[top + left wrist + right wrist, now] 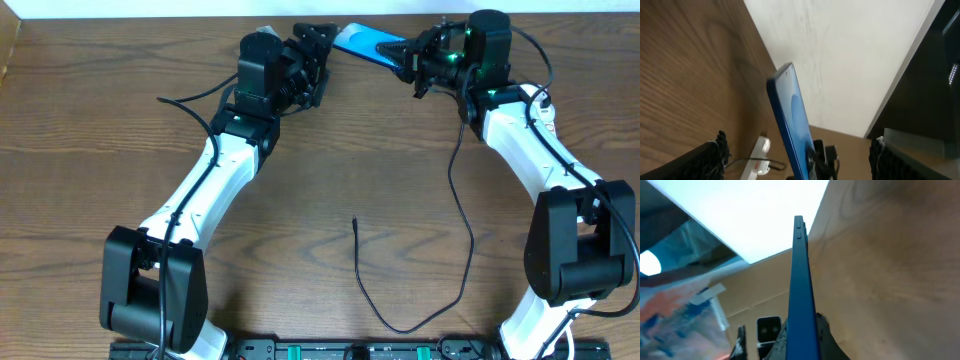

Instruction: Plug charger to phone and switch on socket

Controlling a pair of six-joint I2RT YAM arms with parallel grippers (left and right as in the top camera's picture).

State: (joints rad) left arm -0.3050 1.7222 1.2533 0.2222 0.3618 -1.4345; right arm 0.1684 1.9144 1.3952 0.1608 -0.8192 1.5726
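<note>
My right gripper (412,62) is shut on one end of the blue-screened phone (362,42) and holds it tilted on edge above the far table edge. In the right wrist view the phone's thin blue edge (800,280) rises from the jaws (802,337). My left gripper (318,50) is open right at the phone's other end. In the left wrist view the phone (790,115) stands between its spread fingers (799,150), not touching them. The black charger cable (462,240) lies loose on the table, its tip (355,222) at mid-table. The white socket strip (757,155) lies beyond the phone.
A white wall runs along the far table edge (160,10). The cable loops near the front edge (400,328) between both arm bases. A thin black cable (772,162) runs by the strip. Cardboard and plastic wrap (685,300) show behind the table.
</note>
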